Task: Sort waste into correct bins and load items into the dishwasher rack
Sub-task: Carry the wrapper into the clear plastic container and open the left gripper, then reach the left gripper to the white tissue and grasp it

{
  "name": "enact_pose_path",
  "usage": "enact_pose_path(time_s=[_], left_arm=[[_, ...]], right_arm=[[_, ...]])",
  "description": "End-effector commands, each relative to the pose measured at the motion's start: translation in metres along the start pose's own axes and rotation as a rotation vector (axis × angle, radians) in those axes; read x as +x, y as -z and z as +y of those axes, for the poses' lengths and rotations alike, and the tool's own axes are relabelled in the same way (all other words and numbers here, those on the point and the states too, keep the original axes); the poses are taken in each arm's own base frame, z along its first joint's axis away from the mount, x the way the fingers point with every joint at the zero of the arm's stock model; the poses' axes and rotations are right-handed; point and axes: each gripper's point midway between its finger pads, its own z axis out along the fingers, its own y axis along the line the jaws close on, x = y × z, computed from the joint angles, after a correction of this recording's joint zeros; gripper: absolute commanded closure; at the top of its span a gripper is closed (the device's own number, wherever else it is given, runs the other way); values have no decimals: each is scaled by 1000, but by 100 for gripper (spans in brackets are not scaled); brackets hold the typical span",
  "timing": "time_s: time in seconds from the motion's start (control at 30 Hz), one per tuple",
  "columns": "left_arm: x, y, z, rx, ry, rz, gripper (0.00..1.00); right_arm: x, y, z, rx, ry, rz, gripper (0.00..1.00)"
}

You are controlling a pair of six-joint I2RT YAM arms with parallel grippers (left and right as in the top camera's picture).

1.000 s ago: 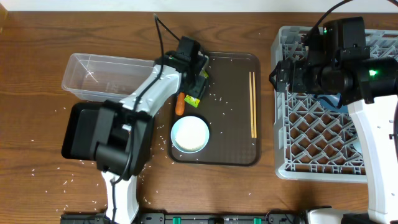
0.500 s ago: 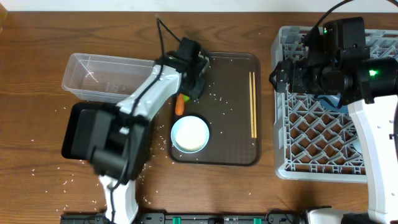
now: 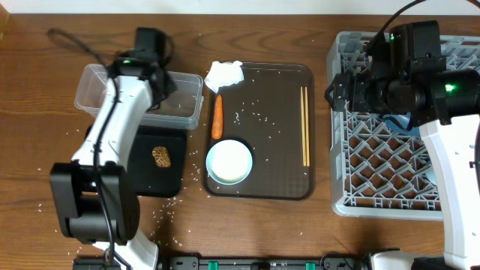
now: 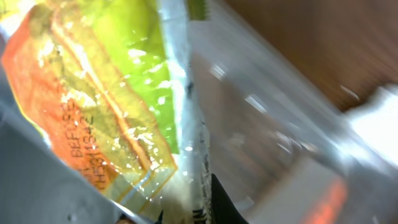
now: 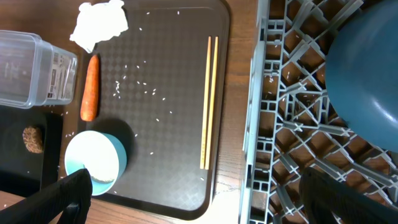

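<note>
My left gripper (image 3: 159, 84) hangs over the clear tub (image 3: 105, 94), shut on the yellow-green snack wrapper (image 4: 106, 93), which fills the left wrist view above the tub's wall (image 4: 280, 124). The white tissue (image 3: 225, 73) lies at the brown tray's back left corner, with the carrot (image 3: 217, 118) just in front of it. The white bowl (image 3: 229, 161) and the chopsticks (image 3: 304, 124) rest on that tray. A brown lump (image 3: 160, 156) sits in the black tray (image 3: 142, 180). My right gripper (image 3: 337, 94) is open over the rack's (image 3: 375, 187) left edge; the blue plate (image 5: 364, 74) stands inside.
The brown serving tray (image 3: 285, 187) lies between the bins and the rack. Rice grains (image 3: 255, 112) are scattered over it and across the wooden table (image 3: 45, 202). The clear tub sits behind the black tray at the left.
My left gripper closed on the wrapper on the brown tray and swung left with it to above the clear tub, uncovering the tissue and carrot. The right arm has not moved.
</note>
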Motion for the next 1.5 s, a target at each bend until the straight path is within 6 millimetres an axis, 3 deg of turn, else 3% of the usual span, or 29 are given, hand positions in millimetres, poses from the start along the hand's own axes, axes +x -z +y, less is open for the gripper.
enact_pose_path(time_s=[0.0, 0.07, 0.1, 0.33, 0.43, 0.5, 0.6, 0.8, 1.07, 1.47], left_arm=[[-2, -9, 6, -2, 251, 9, 93], [-12, -10, 1, 31, 266, -23, 58], [-15, -9, -4, 56, 263, -30, 54], [-11, 1, -47, 251, 175, 24, 48], [-6, 14, -85, 390, -22, -5, 47], [2, 24, -111, 451, -240, -68, 46], [19, 32, -141, 483, -579, -166, 35], [48, 0, -173, 431, -937, -251, 32], [56, -57, -198, 448, -942, -287, 32], [75, -91, -206, 462, -958, -258, 36]], right_arm=[[1, 0, 4, -4, 18, 2, 1], [1, 0, 4, -4, 18, 2, 1], [1, 0, 4, -4, 18, 1, 1], [1, 0, 4, -4, 18, 1, 1], [0, 0, 4, -5, 20, -4, 1], [-2, 0, 4, -6, 21, -10, 1], [-3, 0, 5, -7, 21, -16, 1], [-4, -1, 5, -8, 21, -16, 1], [-2, -8, 3, -3, 18, 7, 1], [-3, -15, 2, 0, 15, 19, 1]])
